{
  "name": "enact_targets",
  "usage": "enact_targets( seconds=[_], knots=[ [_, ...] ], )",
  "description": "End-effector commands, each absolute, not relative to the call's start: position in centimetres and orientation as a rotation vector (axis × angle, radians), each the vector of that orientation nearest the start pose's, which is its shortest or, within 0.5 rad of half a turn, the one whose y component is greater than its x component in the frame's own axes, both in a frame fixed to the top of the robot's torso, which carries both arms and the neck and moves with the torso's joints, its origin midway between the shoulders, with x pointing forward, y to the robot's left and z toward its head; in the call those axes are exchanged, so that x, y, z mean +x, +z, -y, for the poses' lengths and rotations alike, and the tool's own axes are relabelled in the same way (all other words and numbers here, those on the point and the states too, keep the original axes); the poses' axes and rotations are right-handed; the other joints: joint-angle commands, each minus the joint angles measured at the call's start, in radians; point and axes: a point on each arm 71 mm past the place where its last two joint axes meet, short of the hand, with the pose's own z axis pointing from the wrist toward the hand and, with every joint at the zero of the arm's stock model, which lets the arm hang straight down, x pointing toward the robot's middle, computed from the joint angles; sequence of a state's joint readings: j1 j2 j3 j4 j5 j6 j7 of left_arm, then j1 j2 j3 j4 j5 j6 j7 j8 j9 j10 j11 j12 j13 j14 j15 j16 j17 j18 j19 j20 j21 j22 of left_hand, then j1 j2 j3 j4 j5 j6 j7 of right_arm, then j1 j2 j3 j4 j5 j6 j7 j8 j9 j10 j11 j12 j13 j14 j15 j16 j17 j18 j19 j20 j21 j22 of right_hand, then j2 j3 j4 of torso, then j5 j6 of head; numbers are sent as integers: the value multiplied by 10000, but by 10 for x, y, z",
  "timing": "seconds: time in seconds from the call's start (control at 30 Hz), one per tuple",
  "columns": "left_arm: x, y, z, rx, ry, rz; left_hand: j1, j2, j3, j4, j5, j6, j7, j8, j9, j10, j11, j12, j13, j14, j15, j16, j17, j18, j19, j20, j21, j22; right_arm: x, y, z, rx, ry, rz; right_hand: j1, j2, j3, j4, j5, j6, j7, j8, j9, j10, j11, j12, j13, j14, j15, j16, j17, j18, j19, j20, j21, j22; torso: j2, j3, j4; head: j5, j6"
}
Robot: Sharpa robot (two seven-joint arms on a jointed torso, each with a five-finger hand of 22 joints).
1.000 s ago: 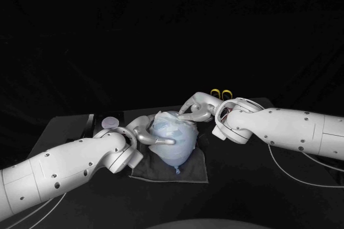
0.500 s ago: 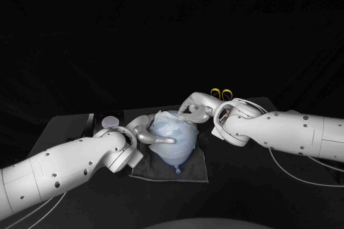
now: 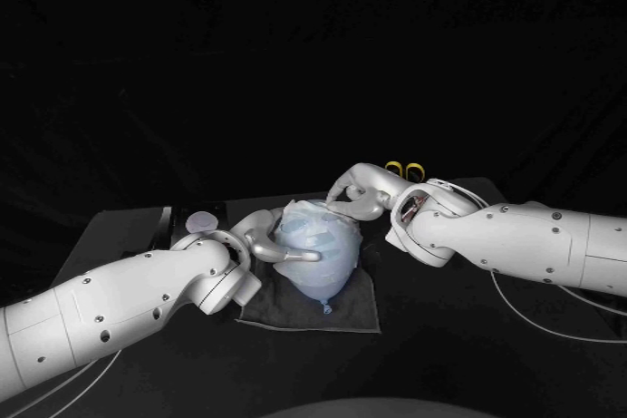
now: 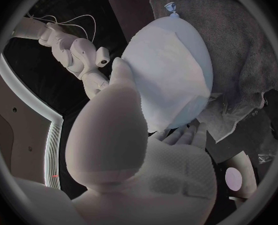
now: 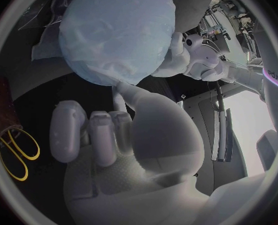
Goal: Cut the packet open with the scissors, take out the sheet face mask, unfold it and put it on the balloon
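Two hands were at the balloon [image 3: 322,282] in the head view; it lay on its side on a dark cloth [image 3: 342,316] at the middle of the table [image 3: 130,237], knot toward 6 o'clock. The mask [image 3: 318,232] was draped over its upper side, rumpled toward 12 o'clock. The left hand [image 3: 277,246] lay against the balloon's 9 o'clock flank, one finger stretched across the mask and the rest spread, clamped on nothing. The right hand [image 3: 360,193] sat at the balloon's 1 o'clock, fingers bent down onto the mask's far edge. The scissors [image 3: 405,170], only their yellow handles plain, lay beyond that hand, also toward 1 o'clock and well apart from the balloon; a pale disc [image 3: 200,223] sat near 10 o'clock, just behind the left wrist. In the left wrist view one finger of the left hand stood against the balloon's side, touching the mask, which showed as a paler panel on the balloon; the knot pointed out over the cloth. In the right wrist view most of the right hand's fingers were curled together with nothing in them, while the thumb and forefinger pinched the edge of the wrinkled mask. The left hand touched the balloon's side, and the scissors lay beside the right hand, untouched.
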State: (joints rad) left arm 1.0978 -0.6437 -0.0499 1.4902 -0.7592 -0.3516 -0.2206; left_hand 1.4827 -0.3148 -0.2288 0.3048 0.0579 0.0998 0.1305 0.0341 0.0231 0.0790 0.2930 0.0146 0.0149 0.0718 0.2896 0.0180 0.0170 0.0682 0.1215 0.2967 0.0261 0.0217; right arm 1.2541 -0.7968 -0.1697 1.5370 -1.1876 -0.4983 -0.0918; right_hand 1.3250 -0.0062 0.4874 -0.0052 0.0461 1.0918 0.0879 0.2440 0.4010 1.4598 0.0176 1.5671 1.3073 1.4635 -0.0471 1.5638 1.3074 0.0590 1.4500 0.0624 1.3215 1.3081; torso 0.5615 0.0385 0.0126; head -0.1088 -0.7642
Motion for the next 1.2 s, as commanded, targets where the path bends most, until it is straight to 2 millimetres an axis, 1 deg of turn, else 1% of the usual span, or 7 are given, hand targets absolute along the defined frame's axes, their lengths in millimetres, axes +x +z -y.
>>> enact_targets(
  seconds=[0.03,0.53,1.03,1.1,1.13,1.17,1.2],
  knots=[
    [460,-252,-117,-5794,-9868,-20345,89,-8,-4,-17,-36,5,1736,-5,14,-75,-8,-16,-14,-81,-11,-45,-11,-120,-62,22,-63,-17,480,-196,185,1496,7920,-16144,-42,55,94,7,28,196,-99,59,252,1110,-151,37,2635,1073,-103,70,2634,-20,2,-98,33,1098,1,5,2,2,-17],
    [460,-252,-117,-5787,-9874,-20360,113,-8,0,-17,-34,-10,1735,-10,11,-87,-9,-18,-16,-97,-10,-47,-15,-119,-63,21,-63,-17,491,-195,188,1917,7611,-15832,-166,20,276,-90,28,203,-120,148,346,1110,-172,37,2635,1073,-124,70,2634,-23,12,-121,41,1115,3,-4,7,13,5],
    [460,-252,-117,-5806,-9839,-20362,148,-8,-6,-16,-35,-13,1735,-12,12,-97,-12,-20,-17,-103,-10,-48,-15,-115,-70,19,-63,-17,499,-197,190,1911,7369,-16089,-216,16,341,-117,27,190,-121,172,379,1110,-174,37,2635,1073,-128,70,2634,-16,-4,-128,5,1098,6,3,3,3,42],
    [460,-252,-117,-5806,-9834,-20365,148,-8,-6,-16,-35,-13,1735,-12,12,-97,-12,-20,-17,-103,-10,-48,-15,-115,-70,19,-63,-17,499,-195,191,2086,7545,-16163,-420,91,483,-42,23,-90,-41,76,406,1110,-119,37,2635,1073,-97,70,2634,0,-49,-121,-90,1051,-2,7,-12,10,50],
    [460,-252,-117,-5806,-9834,-20364,148,-8,-6,-16,-35,-13,1735,-12,12,-97,-12,-20,-17,-103,-10,-48,-15,-115,-70,19,-63,-17,499,-195,191,2172,7623,-16213,-639,16,455,69,29,-479,81,-128,358,1110,-5,37,2635,1073,-38,70,2634,2,-66,-94,-128,1034,-8,5,-22,4,51],
    [460,-252,-117,-5806,-9835,-20363,148,-8,-6,-16,-35,-13,1735,-12,12,-97,-12,-20,-17,-103,-10,-48,-15,-115,-70,19,-63,-17,499,-194,192,2251,7700,-16271,-966,-172,271,257,183,-798,235,-312,295,1110,94,37,2635,1073,41,70,2634,2,-75,-67,-150,1023,-11,3,-27,-2,63],
    [460,-252,-117,-5804,-9837,-20364,148,-8,-6,-16,-35,-13,1735,-12,12,-97,-12,-20,-17,-103,-10,-48,-15,-115,-70,19,-63,-17,499,-194,192,2335,7778,-16347,-1411,-344,1,565,26,-939,325,-426,265,1110,205,37,2635,1073,169,70,2634,-8,-84,30,-177,1014,-11,2,-27,-1,68]
  ],
)
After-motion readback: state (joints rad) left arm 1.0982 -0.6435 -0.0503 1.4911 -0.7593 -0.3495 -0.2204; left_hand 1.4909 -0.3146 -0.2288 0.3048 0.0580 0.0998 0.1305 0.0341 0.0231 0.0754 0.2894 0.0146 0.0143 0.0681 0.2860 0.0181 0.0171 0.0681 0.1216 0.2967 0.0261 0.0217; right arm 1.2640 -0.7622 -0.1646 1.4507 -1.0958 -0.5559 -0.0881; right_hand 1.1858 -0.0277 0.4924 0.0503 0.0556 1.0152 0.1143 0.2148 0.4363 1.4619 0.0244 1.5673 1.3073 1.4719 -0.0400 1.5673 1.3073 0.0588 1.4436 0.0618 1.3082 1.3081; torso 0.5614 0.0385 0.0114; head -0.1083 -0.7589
